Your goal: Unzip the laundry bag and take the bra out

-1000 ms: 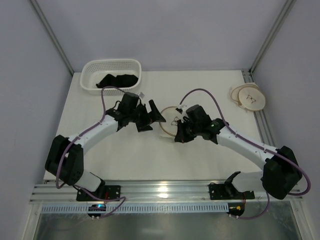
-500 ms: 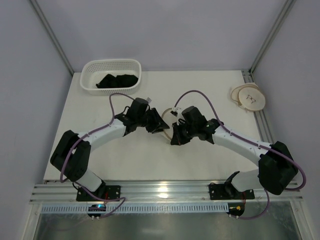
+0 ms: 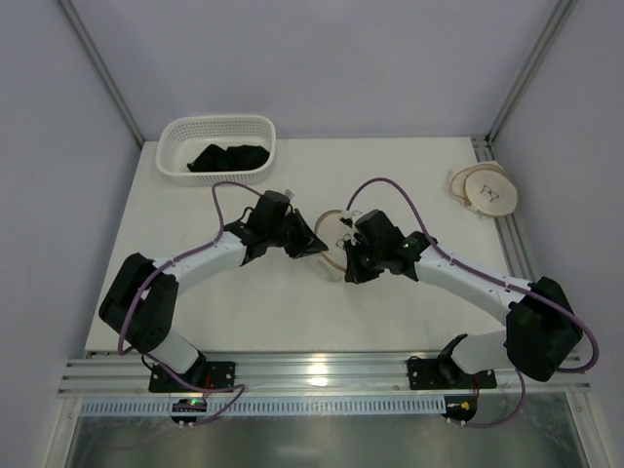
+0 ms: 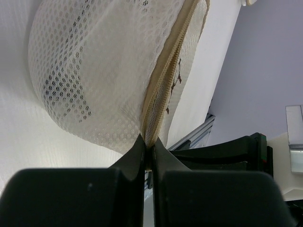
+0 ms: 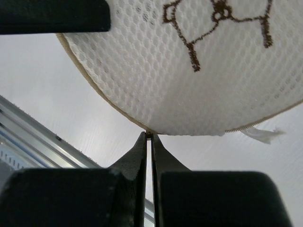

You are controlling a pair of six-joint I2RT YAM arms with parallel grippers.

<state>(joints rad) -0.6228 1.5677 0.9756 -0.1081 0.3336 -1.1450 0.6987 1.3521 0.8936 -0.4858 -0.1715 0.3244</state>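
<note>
The laundry bag (image 3: 334, 255), a round cream mesh pouch with a brown-trimmed rim, sits mid-table between both grippers and is mostly hidden by them from above. My left gripper (image 3: 318, 248) comes in from the left. In the left wrist view it (image 4: 148, 143) is shut on the zip seam (image 4: 163, 90), with the mesh side of the laundry bag (image 4: 94, 66) bulging above. My right gripper (image 3: 345, 261) is at the bag's near right. In the right wrist view it (image 5: 149, 136) is shut on the rim below the bag's embroidered face (image 5: 199, 80). The bra is hidden.
A white lattice basket (image 3: 174, 148) with black cloth (image 3: 230, 156) stands at the back left. Another round cream pouch (image 3: 484, 189) lies at the right edge by the frame post. An aluminium rail (image 3: 322, 370) runs along the near edge.
My left gripper swung right onto the bag and went from wide open to shut on its zip seam. The right gripper, shut throughout, shifted slightly with the bag.
</note>
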